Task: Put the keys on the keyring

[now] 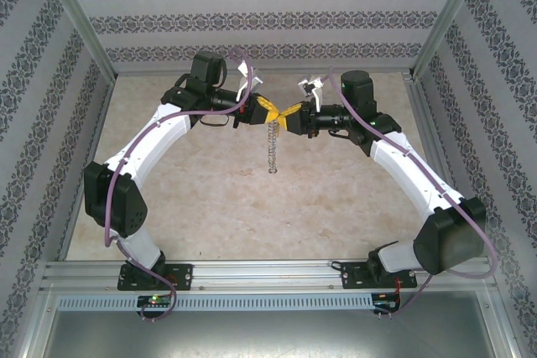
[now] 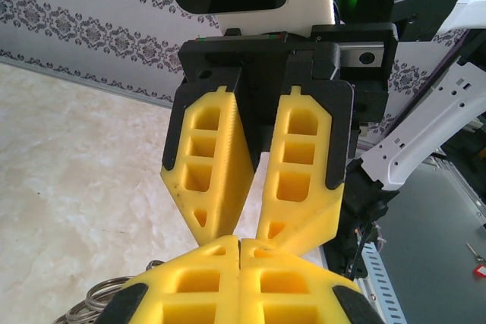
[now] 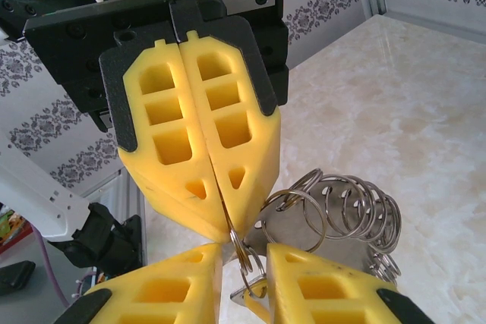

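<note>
You see the keyring (image 1: pixel 273 144) not as one neat hoop but as a bunch of thin silvery split rings. In the top view it hangs as a short dangling string from the spot where the two arms meet, above the middle of the pale marbled table (image 1: pixel 210 215) and clear of it. From the right wrist, the loops (image 3: pixel 349 206) fan out like a coil, overlapping one another, just beside the yellow fingers. The left gripper (image 3: pixel 220 229) is closed tight, and one thin ring comes out of the seam at its tips, so it is pinching the keyring there. The right gripper (image 3: pixel 247 263) faces it tip to tip, with its fingers narrowly apart and that same ring running down into the gap. You cannot tell whether its pads press on the metal. Low in the gap sits a small flat silvery piece (image 3: pixel 247 295), cut off by the frame edge and half hidden by the fingers, and you cannot tell what it is. From the left wrist, a few loops (image 2: pixel 95 303) peek out at the bottom left corner, with the rest hidden behind that gripper's own fingers.
</note>
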Robot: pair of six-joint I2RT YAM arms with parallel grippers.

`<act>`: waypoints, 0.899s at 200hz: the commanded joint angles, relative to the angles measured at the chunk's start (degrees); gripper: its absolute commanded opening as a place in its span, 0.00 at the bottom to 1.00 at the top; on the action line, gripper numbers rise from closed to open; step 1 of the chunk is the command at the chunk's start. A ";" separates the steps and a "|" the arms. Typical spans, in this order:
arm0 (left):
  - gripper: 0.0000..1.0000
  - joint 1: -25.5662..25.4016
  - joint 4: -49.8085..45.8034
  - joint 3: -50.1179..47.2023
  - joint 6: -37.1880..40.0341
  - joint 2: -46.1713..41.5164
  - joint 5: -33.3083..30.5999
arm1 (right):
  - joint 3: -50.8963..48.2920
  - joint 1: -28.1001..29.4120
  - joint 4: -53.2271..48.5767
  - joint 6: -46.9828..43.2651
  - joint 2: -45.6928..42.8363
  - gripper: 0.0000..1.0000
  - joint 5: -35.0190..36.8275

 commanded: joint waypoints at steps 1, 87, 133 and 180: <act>0.00 -0.29 1.99 0.01 -0.18 -2.14 2.54 | 1.18 0.16 2.13 0.61 0.68 0.22 -0.73; 0.00 -0.43 0.40 0.26 0.58 -1.84 3.49 | 4.39 0.16 0.66 -0.84 1.97 0.00 -0.74; 0.08 -0.41 0.74 0.53 0.09 -1.78 0.85 | 11.10 0.66 -11.00 -9.19 3.00 0.00 2.71; 0.27 0.07 1.81 0.93 -0.30 -1.72 -0.23 | 21.88 2.59 -30.08 -21.02 6.79 0.00 10.44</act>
